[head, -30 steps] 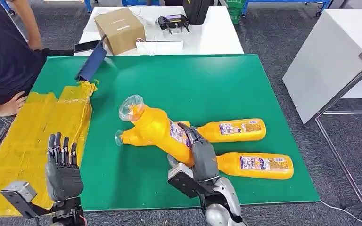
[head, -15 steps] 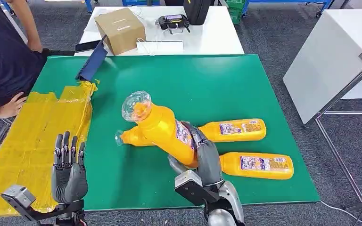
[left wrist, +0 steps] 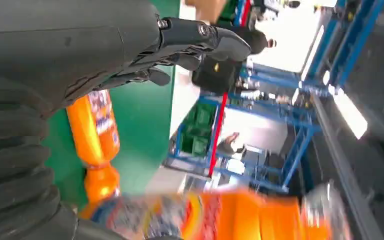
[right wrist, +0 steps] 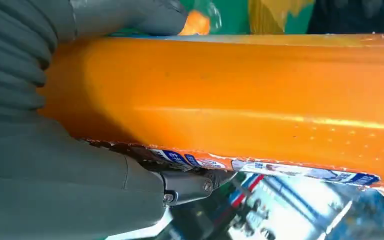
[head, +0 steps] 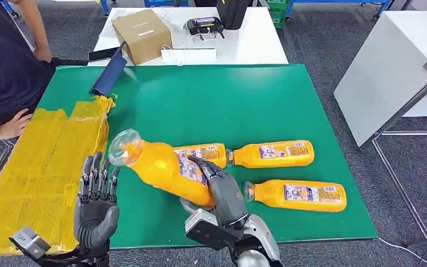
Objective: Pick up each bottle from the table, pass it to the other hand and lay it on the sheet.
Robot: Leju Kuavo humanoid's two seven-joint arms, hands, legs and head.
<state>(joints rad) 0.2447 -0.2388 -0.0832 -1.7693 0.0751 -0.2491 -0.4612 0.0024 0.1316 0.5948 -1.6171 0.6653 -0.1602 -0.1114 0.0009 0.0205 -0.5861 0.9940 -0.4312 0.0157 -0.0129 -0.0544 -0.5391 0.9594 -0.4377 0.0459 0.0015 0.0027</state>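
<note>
Right hand (head: pixel 222 192) grips a clear plastic bottle of orange liquid (head: pixel 161 167) at the label, lifted off the green bench (head: pixel 211 100), cap toward 10 o'clock. Left hand (head: pixel 95 203) empty, fingers spread. Likely full, heavy, smooth; take mid-body.

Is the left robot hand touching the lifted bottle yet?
Apart. In the head view green mat shows between the left robot hand, fingers spread, and the bottle that the right robot hand grips.
</note>
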